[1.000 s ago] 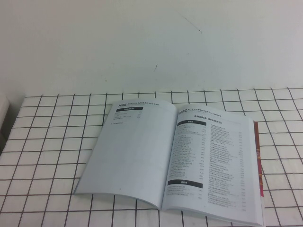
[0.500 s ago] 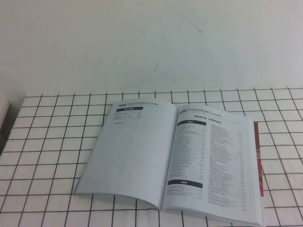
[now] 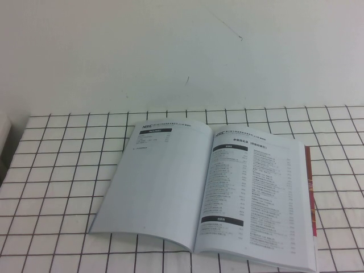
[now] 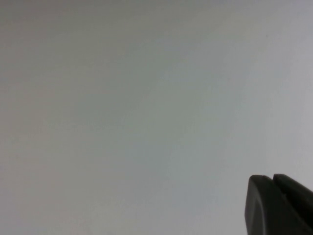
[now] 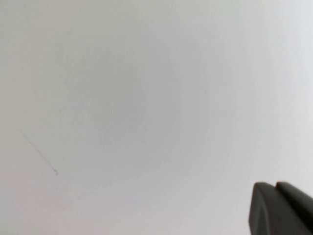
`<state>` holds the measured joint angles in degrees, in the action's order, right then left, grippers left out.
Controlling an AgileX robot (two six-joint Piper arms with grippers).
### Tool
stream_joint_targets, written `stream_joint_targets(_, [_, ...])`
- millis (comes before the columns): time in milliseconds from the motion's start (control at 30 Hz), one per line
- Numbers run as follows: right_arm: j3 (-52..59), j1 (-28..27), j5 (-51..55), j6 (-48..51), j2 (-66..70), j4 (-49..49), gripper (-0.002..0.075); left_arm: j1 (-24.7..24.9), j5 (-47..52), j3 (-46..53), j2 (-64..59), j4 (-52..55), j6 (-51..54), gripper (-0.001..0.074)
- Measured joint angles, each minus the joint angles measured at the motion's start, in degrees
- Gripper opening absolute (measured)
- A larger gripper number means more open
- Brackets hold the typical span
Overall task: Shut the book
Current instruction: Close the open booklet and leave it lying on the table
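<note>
Squarely in the lower middle of the high view, the book (image 3: 210, 193) lies open and flat on the white table (image 3: 57, 170), which is ruled with a dark grid. Its left page is mostly blank below a short printed heading at the top. Its right page is filled with two columns of small print under dark header bars. A strip of red cover (image 3: 309, 187) shows along the book's right edge, and the left page bows up slightly near the spine at the lower edge. Behind the table stands a pale wall (image 3: 170, 57). The left gripper (image 4: 279, 205) appears only as a dark corner at the lower right of its wrist view, against a plain pale surface; how far open it is I cannot tell. The right gripper (image 5: 281, 208) shows likewise at the lower right of its wrist view, its opening also impossible to tell.
</note>
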<state>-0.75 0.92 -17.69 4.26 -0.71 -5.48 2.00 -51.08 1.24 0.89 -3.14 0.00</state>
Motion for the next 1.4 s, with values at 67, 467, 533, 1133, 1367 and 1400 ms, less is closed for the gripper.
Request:
stream_joint_targets(67, [-3.2, 0.0, 7.38, 0.0, 0.0, 0.0, -0.0003, 0.0, 7.21, -0.63, 0.0, -0.81, 0.0, -0.0003])
stream_joint_targets(467, [-25.0, 0.0, 35.21, 0.89, 14.92, 3.61, -0.0003, 0.0, 55.71, -22.2, -12.15, -1.02, 0.84, -0.0003])
stream_joint_targets(533, [-28.91, 0.0, 39.01, 1.92, 21.27, 6.06, -0.0003, 0.0, 59.99, -25.85, -17.05, -1.89, 0.73, -0.0003])
stream_joint_targets(1133, [-46.11, 4.42, 44.58, 63.48, 80.89, 58.69, -0.0003, 6.3, 63.07, -41.02, -62.71, -18.82, 9.88, -0.0003])
stream_joint_targets(1367, [-54.21, 14.62, 40.04, 66.58, 97.48, 59.41, -0.0003, 9.98, 64.03, -51.29, -81.71, -18.82, 13.15, -0.0003])
stream_joint_targets(1400, [-54.96, 15.33, 39.94, 66.58, 98.97, 59.41, -0.0003, 10.12, 64.3, -52.07, -83.97, -18.82, 13.43, -0.0003])
